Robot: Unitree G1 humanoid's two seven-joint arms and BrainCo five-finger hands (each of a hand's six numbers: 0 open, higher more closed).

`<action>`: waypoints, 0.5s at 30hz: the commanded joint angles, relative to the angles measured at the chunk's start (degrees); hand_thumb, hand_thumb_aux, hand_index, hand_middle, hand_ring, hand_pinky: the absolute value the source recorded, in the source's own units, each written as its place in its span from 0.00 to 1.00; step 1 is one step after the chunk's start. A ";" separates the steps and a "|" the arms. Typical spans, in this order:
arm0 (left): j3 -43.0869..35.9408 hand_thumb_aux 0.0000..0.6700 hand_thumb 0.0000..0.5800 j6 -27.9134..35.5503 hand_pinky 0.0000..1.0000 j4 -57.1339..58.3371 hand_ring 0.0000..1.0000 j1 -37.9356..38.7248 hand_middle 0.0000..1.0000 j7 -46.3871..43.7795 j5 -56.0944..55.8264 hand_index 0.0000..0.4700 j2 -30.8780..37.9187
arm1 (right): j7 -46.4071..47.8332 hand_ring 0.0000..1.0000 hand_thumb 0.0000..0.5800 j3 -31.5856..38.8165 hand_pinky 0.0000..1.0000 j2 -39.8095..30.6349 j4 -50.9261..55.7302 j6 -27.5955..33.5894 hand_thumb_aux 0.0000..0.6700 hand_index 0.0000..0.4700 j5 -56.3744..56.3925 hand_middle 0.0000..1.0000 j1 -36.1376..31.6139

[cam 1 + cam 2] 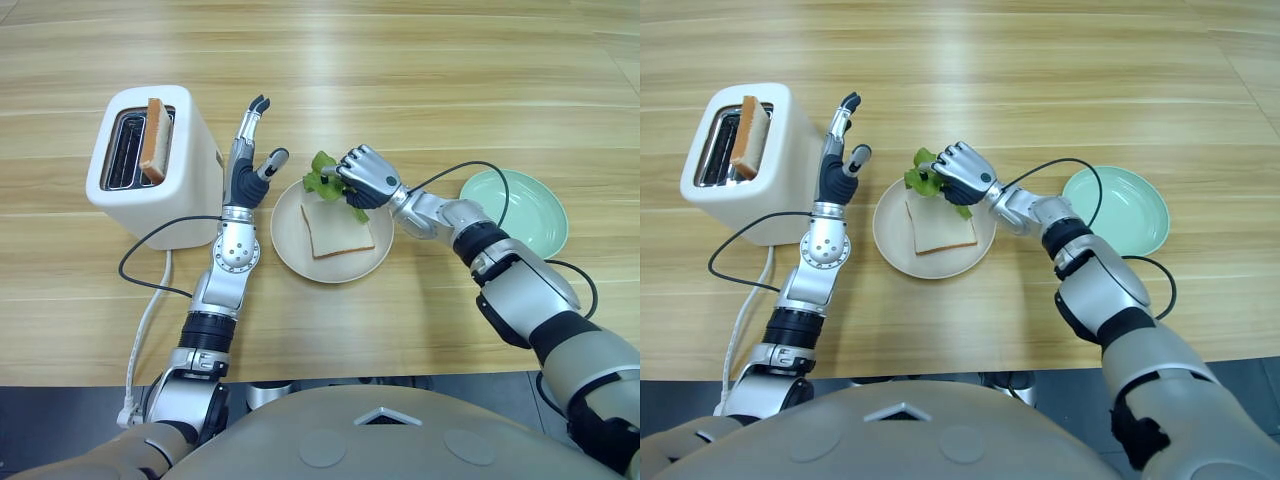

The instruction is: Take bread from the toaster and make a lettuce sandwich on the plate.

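Left eye view showed you the round cream plate (285,238) in the middle of the wooden table (400,70), with one white bread slice (337,230) lying flat on it. Your right hand (368,177) was over the far edge of that plate, its fingers clenched around a bunch of green lettuce (321,178). The leaves stuck out on the hand's left side, over the plate's far rim and just beyond the slice's far edge. You could not tell whether the lettuce touched the bread. Your left hand (250,160) stood just to the left of the plate with its fingers released and stretched away from you, grasping nothing. Farther left of the plate, past that hand, sat the white toaster (195,195). A second bread slice (155,140) stood upright in its slot nearer the plate, browned crust poking above the top. The toaster's white power cord (148,320) ran from its base toward the near table edge, left of the plate. To the right of the plate, a little apart from it, lay a pale green bowl (530,205), with your right forearm crossing its near left side.
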 commanded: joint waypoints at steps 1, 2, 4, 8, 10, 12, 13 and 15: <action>-0.72 0.00 0.00 0.01 0.00 1.60 0.00 0.33 0.00 -0.15 0.34 0.00 0.03 | -0.64 1.00 1.00 2.01 1.00 0.64 2.01 0.04 1.00 0.98 -0.85 1.00 -0.86; -0.71 0.00 0.00 -0.02 0.00 1.61 0.00 0.35 0.00 -0.16 0.35 0.00 0.03 | -0.76 1.00 1.00 2.37 1.00 0.78 2.00 -0.27 1.00 0.98 -0.93 1.00 -0.75; -0.65 0.00 0.00 -0.06 0.00 1.56 0.00 0.43 0.00 -0.13 0.38 0.00 0.04 | -0.82 1.00 1.00 3.17 1.00 0.96 1.88 -0.77 1.00 0.98 -1.10 1.00 -0.34; -0.53 0.00 0.00 -0.08 0.00 1.46 0.00 0.56 0.00 -0.13 0.39 0.00 0.06 | -0.17 1.00 1.00 4.75 1.00 1.18 2.23 -1.40 1.00 0.98 -1.06 1.00 0.74; -0.54 0.00 0.00 -0.11 0.00 1.51 0.00 0.54 0.00 -0.16 0.40 0.00 0.08 | 0.54 1.00 1.00 5.42 1.00 1.28 2.49 -2.20 1.00 0.98 -0.88 1.00 1.35; -0.56 0.00 0.00 -0.09 0.00 1.55 0.00 0.53 0.00 -0.17 0.43 0.00 0.08 | 1.33 1.00 1.00 6.23 1.00 1.30 2.32 -3.51 1.00 0.98 -0.98 1.00 1.97; -0.52 0.00 0.00 -0.07 0.00 1.60 0.00 0.47 0.00 -0.21 0.39 0.00 0.12 | 1.76 1.00 1.00 6.49 1.00 1.29 2.10 -4.29 1.00 0.98 -0.96 1.00 2.20; -0.42 0.00 0.00 -0.03 0.00 1.59 0.00 0.48 0.00 -0.22 0.35 0.00 0.18 | 2.76 1.00 1.00 7.10 1.00 1.12 1.51 -5.71 1.00 0.98 -0.86 1.00 2.47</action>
